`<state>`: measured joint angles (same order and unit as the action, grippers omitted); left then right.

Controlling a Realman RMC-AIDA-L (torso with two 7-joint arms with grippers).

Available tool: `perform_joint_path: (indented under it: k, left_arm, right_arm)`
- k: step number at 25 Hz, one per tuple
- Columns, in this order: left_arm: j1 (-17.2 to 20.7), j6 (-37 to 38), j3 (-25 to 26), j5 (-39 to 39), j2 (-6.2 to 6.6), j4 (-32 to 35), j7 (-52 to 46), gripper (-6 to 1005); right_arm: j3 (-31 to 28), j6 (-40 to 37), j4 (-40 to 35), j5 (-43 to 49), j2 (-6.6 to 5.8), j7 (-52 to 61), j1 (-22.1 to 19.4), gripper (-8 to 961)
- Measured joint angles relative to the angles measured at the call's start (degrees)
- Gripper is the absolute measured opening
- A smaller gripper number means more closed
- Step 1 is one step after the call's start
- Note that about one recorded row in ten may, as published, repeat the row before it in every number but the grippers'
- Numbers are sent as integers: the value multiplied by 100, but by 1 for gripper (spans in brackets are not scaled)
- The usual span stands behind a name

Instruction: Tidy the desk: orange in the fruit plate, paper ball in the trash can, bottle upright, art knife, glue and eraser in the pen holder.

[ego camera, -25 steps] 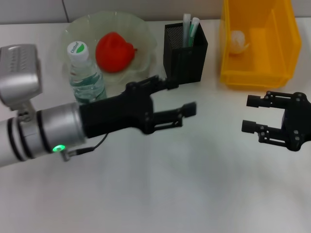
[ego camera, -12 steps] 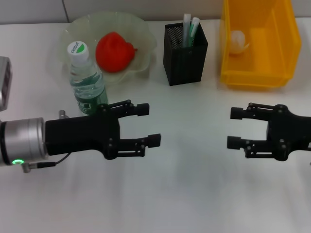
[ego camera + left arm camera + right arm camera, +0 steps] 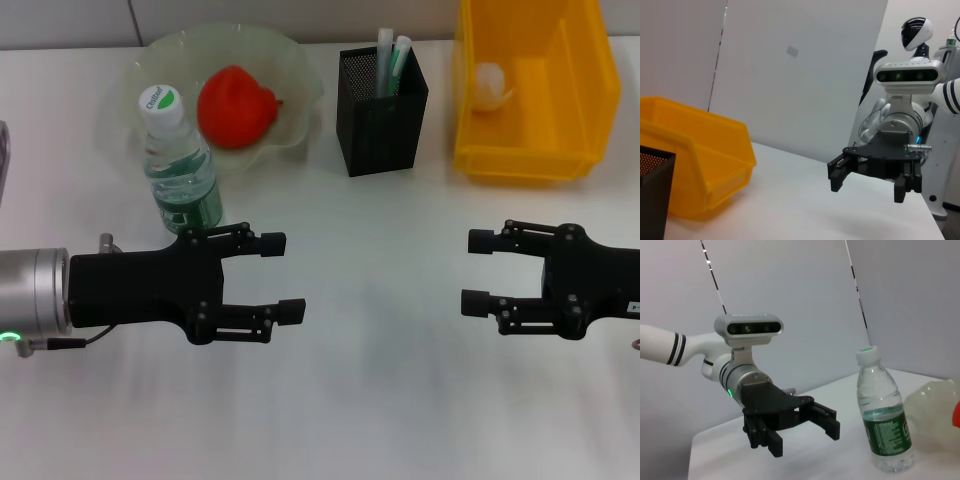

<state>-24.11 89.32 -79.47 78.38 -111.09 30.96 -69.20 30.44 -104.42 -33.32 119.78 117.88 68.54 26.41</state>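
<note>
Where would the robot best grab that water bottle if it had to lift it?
Probably around the labelled middle of the bottle, coming in sideways from the front. It stands upright with a round, even body, and the fruit plate sits right behind it. The open left tool is nearest; the open right tool hovers farther off.

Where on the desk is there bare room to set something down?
The desk is bare between the left gripper and right gripper, and along the whole near edge. The far edge is crowded: bottle, fruit plate, pen holder, yellow bin.
</note>
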Motion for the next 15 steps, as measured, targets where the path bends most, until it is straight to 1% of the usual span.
perform_joint_path:
  k: [5, 9, 15]
  left_arm:
    - [-52, 23, 0, 33, 3, 3, 54, 842]
    - [-131, 49, 52, 289, 12, 7, -4, 842]
    - [-140, 37, 68, 322, 21, -11, -61, 842]
  right_arm:
    - [11, 0, 1, 29, -6, -8, -5, 787]
    - [23, -15, -8, 138, -12, -11, -5, 787]
    - [56, -24, -35, 312, -11, -14, 10, 787]
